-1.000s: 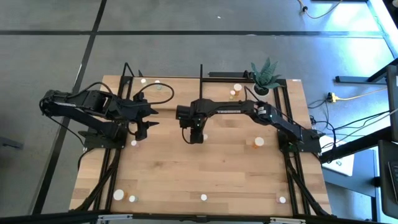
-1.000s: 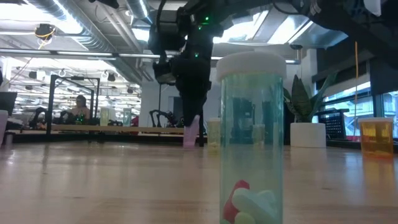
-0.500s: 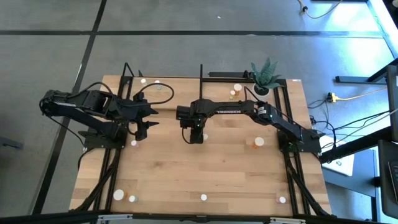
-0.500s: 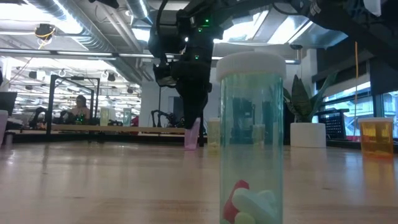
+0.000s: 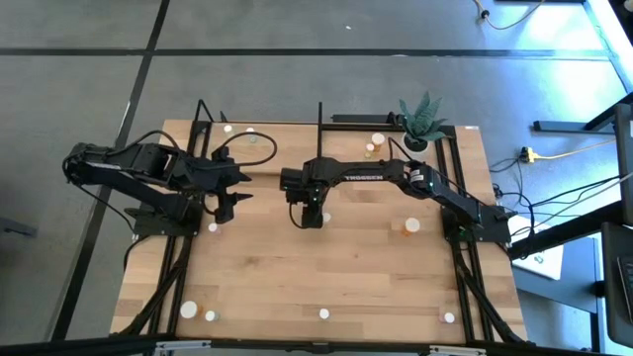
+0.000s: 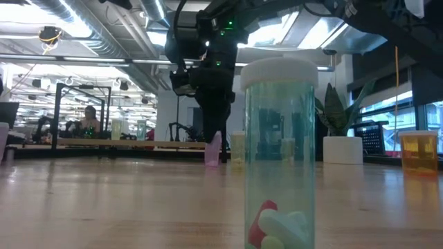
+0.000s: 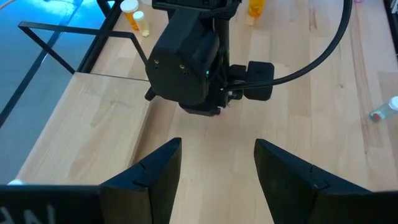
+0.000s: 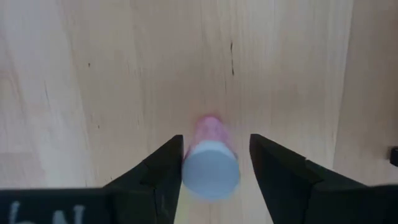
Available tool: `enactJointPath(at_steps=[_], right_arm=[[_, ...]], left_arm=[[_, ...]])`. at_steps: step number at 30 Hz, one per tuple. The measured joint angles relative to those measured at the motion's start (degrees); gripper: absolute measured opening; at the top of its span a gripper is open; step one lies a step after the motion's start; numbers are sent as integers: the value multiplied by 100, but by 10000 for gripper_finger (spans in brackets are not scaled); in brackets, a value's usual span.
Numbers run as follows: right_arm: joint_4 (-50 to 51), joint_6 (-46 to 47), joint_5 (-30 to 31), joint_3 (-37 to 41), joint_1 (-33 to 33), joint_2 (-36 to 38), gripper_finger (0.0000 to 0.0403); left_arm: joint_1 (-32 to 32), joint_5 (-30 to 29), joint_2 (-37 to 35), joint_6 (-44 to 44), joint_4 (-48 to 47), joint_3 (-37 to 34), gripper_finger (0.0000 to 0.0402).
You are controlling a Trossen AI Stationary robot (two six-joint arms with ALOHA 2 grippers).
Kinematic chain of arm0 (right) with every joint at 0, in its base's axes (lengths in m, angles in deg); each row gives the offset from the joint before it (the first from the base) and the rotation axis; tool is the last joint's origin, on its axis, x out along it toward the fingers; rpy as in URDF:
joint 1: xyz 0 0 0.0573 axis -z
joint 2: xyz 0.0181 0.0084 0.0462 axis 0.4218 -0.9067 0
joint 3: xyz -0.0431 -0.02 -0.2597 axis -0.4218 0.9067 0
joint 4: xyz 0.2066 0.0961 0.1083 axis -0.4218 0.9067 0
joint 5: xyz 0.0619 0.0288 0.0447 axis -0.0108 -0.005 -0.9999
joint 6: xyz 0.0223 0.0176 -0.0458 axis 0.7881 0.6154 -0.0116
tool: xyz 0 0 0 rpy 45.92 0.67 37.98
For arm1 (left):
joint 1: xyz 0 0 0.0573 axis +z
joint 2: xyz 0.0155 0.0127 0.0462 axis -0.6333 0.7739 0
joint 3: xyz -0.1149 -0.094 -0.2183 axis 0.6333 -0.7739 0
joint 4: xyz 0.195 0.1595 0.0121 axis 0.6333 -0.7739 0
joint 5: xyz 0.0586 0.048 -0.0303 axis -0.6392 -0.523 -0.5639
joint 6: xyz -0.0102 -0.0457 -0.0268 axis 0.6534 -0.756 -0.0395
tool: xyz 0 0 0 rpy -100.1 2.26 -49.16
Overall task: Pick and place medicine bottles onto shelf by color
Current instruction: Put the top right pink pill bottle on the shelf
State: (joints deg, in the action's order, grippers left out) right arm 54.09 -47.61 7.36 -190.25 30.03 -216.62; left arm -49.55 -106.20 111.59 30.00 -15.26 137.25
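A pink medicine bottle (image 8: pixel 208 127) with a white cap (image 8: pixel 210 168) stands upright on the wood under my right gripper (image 8: pixel 214 155). That gripper points down at mid-table (image 5: pixel 312 218) and is open, one finger on each side of the cap. The low view shows the bottle (image 6: pixel 213 151) on its base below the fingers. The pale shelf board (image 7: pixel 93 118) with its black frame lies farther back; the bottle is not on the board. My left gripper (image 5: pixel 245 190) waits open above the table's left part. My right gripper has one finger (image 8: pixel 168 168) right against the cap's rim; whether it touches, I cannot tell. A strip of wood shows between the cap and the other finger (image 8: pixel 267 168). The fingers come from above, and the bottle stands on its own base.
Other bottles are scattered about: an orange one (image 5: pixel 408 226) to the right, several along the near edge (image 5: pixel 323 313), four far back (image 5: pixel 372 146), one standing near the left arm (image 7: pixel 382 112). A green bottle (image 6: pixel 280 152) stands close to the low camera. A potted plant (image 5: pixel 420 124) is at the far right.
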Motion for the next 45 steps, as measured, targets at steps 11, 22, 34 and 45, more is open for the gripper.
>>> enactJointPath(at_steps=[11,22,34,45], right_arm=[[282,337,2,-640,55,6,198],[996,622,170,-1173,48,424,198],[1122,582,909,-1191,-13,1902,198],[1103,314,909,-1189,-136,3161,198]], left_arm=[[0,-2,0,-2,-126,0,195],[0,2,0,-14,-135,0,195],[0,53,326,-18,28,0,195],[669,1088,1253,572,641,0,195]])
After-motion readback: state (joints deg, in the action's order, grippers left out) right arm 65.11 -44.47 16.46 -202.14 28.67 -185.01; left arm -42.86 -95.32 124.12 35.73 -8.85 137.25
